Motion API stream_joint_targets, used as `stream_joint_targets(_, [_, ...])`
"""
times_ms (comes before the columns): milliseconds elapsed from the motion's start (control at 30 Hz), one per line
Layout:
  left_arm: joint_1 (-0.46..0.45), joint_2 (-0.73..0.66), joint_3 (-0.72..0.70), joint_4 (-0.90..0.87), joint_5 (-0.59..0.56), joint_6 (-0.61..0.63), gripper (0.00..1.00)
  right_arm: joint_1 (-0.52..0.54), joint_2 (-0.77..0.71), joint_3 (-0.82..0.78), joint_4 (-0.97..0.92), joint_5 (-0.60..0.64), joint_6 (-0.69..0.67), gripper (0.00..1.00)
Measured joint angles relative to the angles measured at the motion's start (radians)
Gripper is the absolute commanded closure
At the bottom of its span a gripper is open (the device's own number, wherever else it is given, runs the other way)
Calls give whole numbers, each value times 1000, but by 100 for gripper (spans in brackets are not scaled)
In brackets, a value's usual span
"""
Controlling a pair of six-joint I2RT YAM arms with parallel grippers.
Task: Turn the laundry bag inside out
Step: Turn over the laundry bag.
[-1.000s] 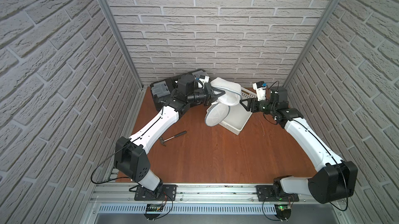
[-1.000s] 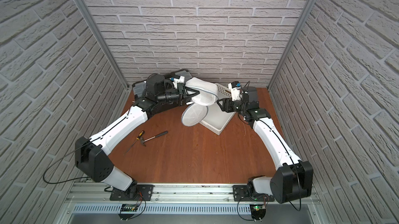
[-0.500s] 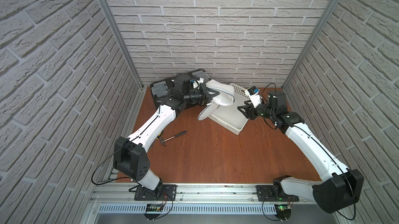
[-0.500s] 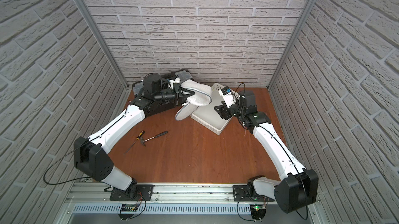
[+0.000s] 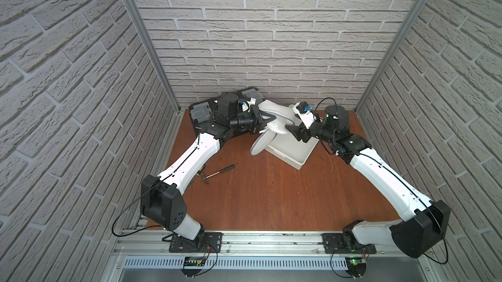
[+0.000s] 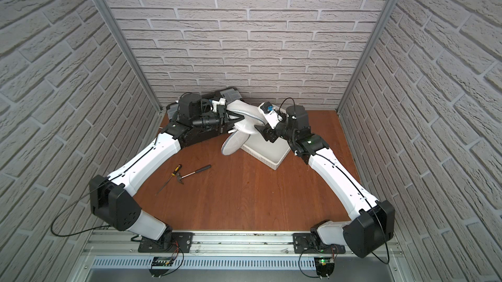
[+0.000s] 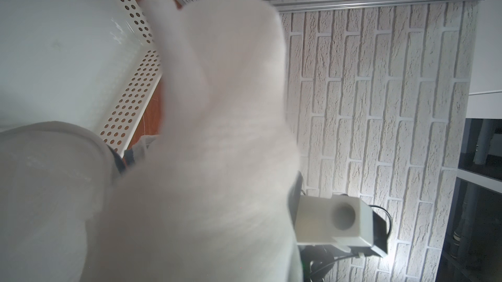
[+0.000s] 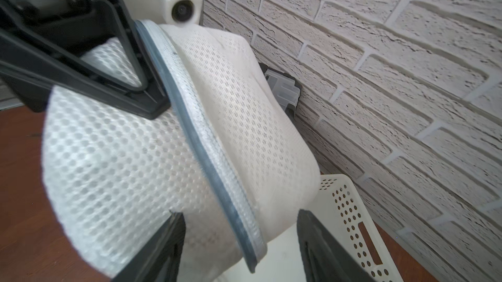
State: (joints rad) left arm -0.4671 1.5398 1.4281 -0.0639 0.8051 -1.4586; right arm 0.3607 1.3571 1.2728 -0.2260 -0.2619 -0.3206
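Laundry bag (image 5: 277,109) hangs in the air over the white basket (image 5: 298,165), near the back edge of the desk (image 5: 271,199). Left gripper (image 5: 269,117) pinches its grey rim (image 8: 195,131) tight. Right gripper (image 8: 239,212) has fingers spread wide around the other side.

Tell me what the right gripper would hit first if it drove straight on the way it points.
The bag: its mesh and grey trim sit right between the open jaws of the right gripper. Beyond it, probably the left gripper, which is shut on the bag's edge, though depth there is unclear.
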Motion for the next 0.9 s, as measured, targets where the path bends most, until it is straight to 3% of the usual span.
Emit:
stream_joint_targets(267, [-2, -14, -14, -12, 0, 4, 100, 0, 56, 37, 3, 110, -53, 40])
stream_joint_targets(333, [-3, -15, -14, -12, 0, 5, 100, 0, 57, 49, 14, 120, -53, 49])
stream_joint_targets(433, [-6, -16, -14, -11, 2, 6, 100, 0, 58, 69, 22, 122, -42, 76])
stream_joint_targets(567, [-14, -16, -14, 9, 18, 2, 100, -7, 75, 119, 12, 97, 47, 92])
stream_joint_targets(767, [-75, 11, 103, 10, 74, 63, 100, -73, 161, 267, -60, 49, 239, 97])
stream_joint_targets(900, [-112, 31, 191, 9, 81, 126, 100, -140, 231, 369, -137, -92, 335, 97])
